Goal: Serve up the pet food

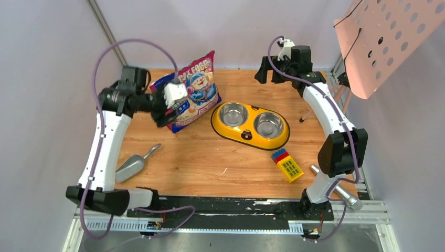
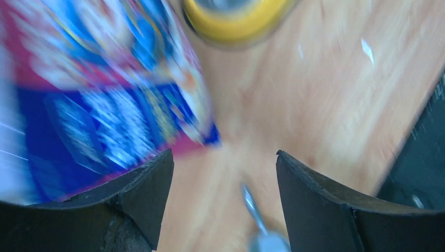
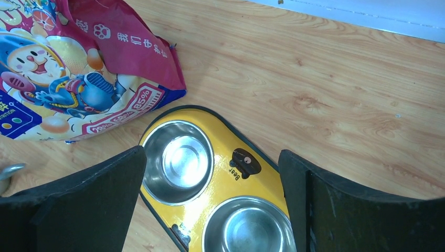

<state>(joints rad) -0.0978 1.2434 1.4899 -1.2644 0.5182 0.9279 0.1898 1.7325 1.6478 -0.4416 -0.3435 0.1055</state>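
- One cat food bag [image 1: 191,94], at 11 o'clock on the wooden table [image 1: 210,163].
- One yellow feeder [image 1: 250,123], toward 1 o'clock, holding two steel bowls [image 1: 233,113], both bare metal inside.
- One grey metal scoop [image 1: 131,167], at 8 o'clock.
- One stack of toy blocks [image 1: 287,164], at 4 o'clock: blue, red and yellow-green layers.
- One silver cylinder [image 1: 338,188], at 5 o'clock, by the right arm's base.
- Two robot arms: left arm [image 1: 107,147], right arm [image 1: 328,113].
- One pink perforated panel [image 1: 391,39], at 2 o'clock.
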